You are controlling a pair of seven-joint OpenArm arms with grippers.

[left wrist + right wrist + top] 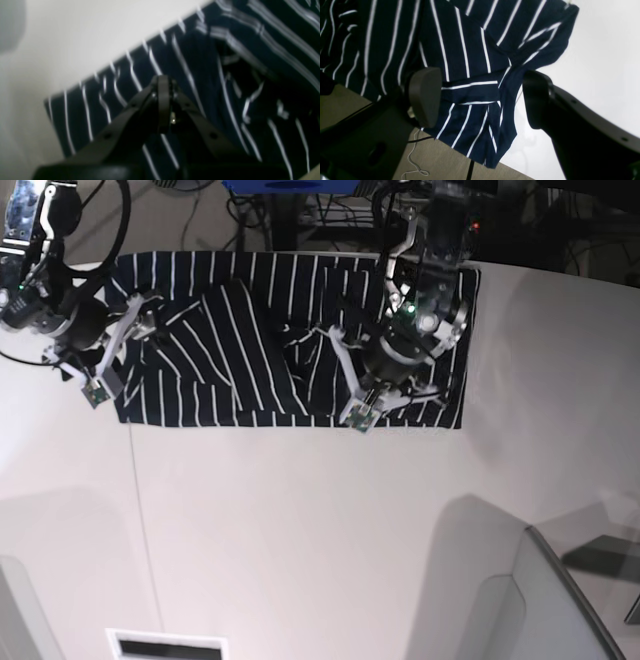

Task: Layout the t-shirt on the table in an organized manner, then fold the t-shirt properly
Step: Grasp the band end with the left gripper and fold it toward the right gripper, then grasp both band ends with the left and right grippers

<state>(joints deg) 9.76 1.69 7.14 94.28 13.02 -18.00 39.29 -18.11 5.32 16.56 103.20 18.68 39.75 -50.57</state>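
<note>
Currently, in the base view's left-to-right order: the right gripper (480,97) stands with fingers apart, nothing between them, above the shirt. Closing off-centre would likely catch one layer only, and the cloth could slide off. The left gripper (163,105) has fingers together above bunched fabric; whether cloth is pinched, I cannot tell. Dragging here could deepen the creases.

Count: one shirt, one table, two grippers.

Cables (415,142) on tan floor (437,160) beyond table edge
</note>
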